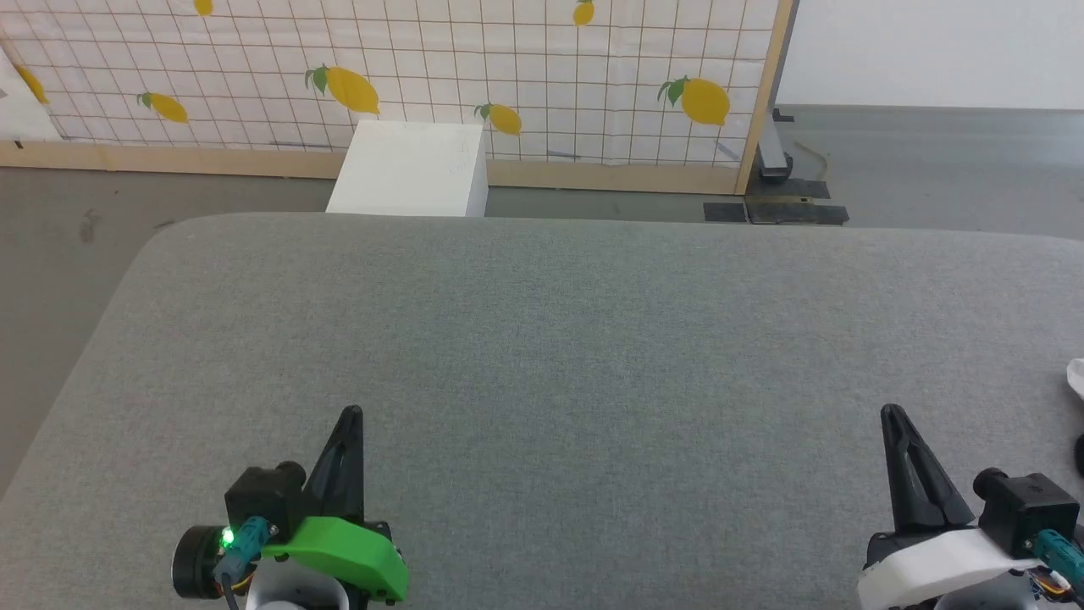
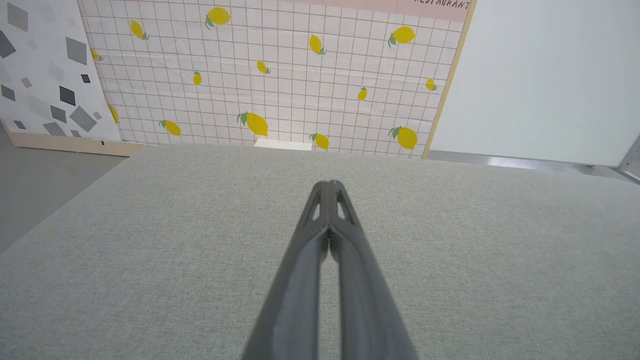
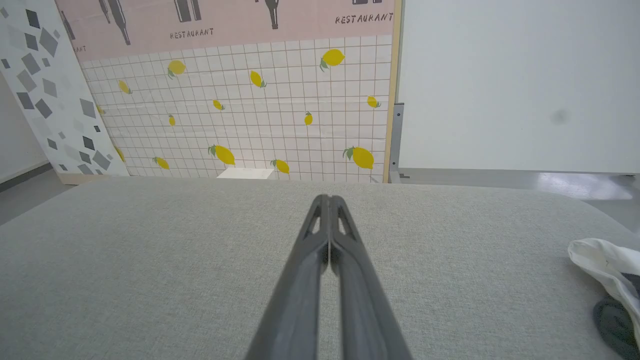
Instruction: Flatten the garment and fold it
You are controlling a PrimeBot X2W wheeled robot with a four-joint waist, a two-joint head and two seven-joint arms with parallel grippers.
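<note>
The garment [image 3: 607, 272] lies bunched at the right edge of the grey padded surface [image 1: 542, 339], white cloth with a black part beside it. A sliver of the garment [image 1: 1075, 377] shows at the head view's right border. My right gripper [image 1: 891, 413] hovers high at the lower right, shut and empty, left of the garment and apart from it. Its fingers [image 3: 327, 200] meet at the tips over bare fabric. At the lower left my left gripper [image 1: 352, 413] is shut too, with nothing in it; its fingertips [image 2: 327, 184] are pressed together.
A white box [image 1: 412, 168] stands on the floor just beyond the surface's far edge. Behind it runs a lemon-print grid wall panel [image 1: 474, 68] with a wooden base. Grey floor [image 1: 59, 246] drops off at the left.
</note>
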